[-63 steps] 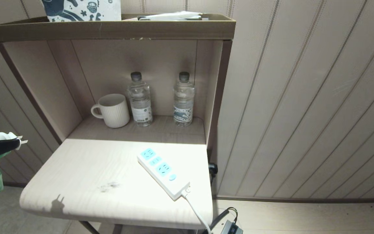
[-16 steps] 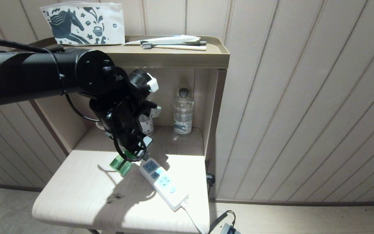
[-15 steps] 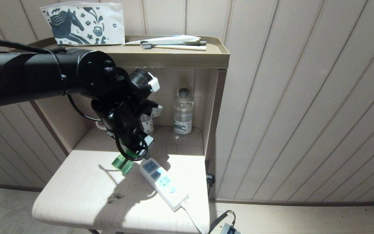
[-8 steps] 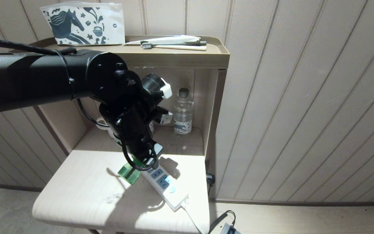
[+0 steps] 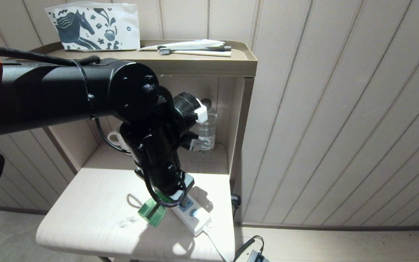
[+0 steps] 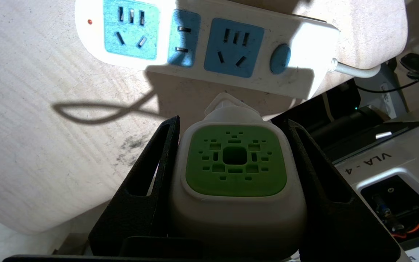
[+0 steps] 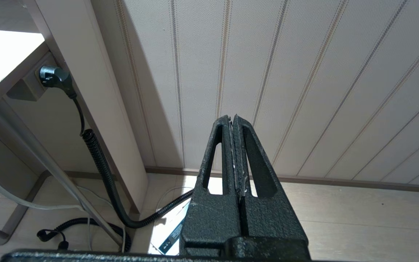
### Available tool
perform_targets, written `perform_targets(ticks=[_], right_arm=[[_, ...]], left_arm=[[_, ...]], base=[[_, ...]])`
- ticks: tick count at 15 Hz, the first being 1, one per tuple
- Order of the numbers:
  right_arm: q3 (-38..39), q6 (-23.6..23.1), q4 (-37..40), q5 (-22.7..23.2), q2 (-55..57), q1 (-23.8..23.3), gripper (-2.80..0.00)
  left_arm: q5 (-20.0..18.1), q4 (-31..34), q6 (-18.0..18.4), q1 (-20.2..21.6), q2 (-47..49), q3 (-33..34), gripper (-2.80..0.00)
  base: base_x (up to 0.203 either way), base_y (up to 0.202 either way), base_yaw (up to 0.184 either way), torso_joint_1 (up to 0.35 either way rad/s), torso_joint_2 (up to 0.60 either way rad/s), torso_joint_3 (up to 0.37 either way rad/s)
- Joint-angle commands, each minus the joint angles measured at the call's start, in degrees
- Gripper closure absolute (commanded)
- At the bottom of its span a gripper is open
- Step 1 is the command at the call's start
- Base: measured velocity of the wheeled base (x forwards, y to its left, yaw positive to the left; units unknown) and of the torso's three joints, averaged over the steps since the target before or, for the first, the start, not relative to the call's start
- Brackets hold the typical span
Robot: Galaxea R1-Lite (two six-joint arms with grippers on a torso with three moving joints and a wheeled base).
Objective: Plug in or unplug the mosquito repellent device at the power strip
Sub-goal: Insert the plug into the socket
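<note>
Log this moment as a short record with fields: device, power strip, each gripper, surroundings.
device: mosquito repellent device, held above the tabletop, not plugged in
power strip: power strip lies on the tabletop, all three socket faces free
left gripper: left gripper shut on the device's white cap, beside the strip
right gripper: right gripper shut, empty, away from the table
surroundings: mug and water bottle in the shelf niche

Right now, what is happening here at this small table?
The robot's left end effector holds the mosquito repellent device by its white cap, just above the power strip on the table. The device is not plugged in; all three sockets are free. The right end effector is shut and empty, hanging off to the side near the wall.
</note>
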Motion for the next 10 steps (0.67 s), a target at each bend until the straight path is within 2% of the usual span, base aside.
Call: perform_targets(ticks=[1, 10], right_arm=[[0.0, 0.0, 0.0, 0.0, 0.0, 0.0, 0.0], [0.0, 0.0, 0.0, 0.0, 0.0, 0.0, 0.0]], left_arm=[[0.0, 0.3, -0.6, -0.7, 0.3, 0.0, 0.0], [0.0, -3.1, -7.2, -1.4, 2.2, -0.1, 0.0]], base=[[0.0, 0.0, 0.0, 0.0, 0.0, 0.0], [0.0, 0.0, 0.0, 0.0, 0.0, 0.0]])
